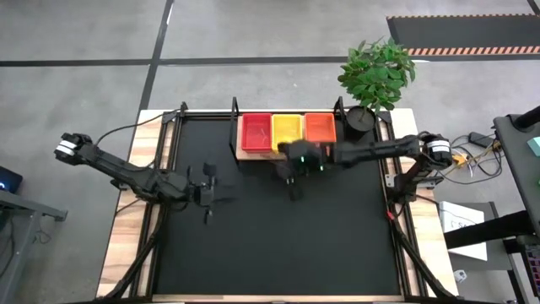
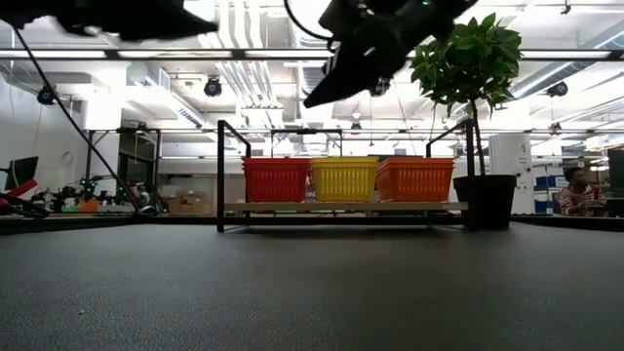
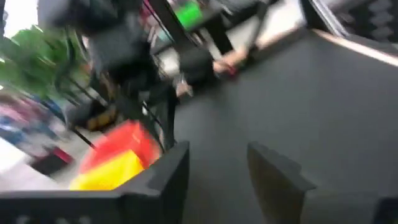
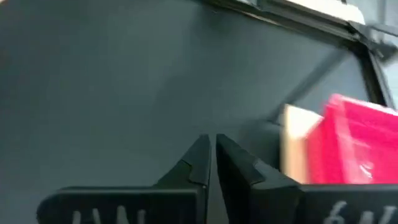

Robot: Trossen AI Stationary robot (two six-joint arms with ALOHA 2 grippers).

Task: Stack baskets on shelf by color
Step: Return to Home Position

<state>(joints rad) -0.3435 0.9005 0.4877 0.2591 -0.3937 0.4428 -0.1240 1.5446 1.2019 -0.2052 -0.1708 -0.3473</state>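
On the shelf (image 1: 250, 154) at the table's far middle, red baskets (image 1: 256, 131), yellow baskets (image 1: 287, 128) and orange baskets (image 1: 319, 127) stand side by side. Their bottoms rest on the wooden board (image 2: 341, 208). My right gripper (image 1: 292, 187) hangs above the mat just in front of the shelf, shut and holding nothing (image 4: 212, 152). My left gripper (image 1: 218, 201) hovers over the mat to the left of the middle. It is open, with only mat showing between its fingers (image 3: 217, 168).
A potted plant (image 1: 371, 84) stands at the shelf's right end, its black pot (image 2: 485, 200) on the table. Black upright posts (image 2: 220, 175) frame the shelf. Bare black mat (image 1: 278, 253) stretches across the near half of the table.
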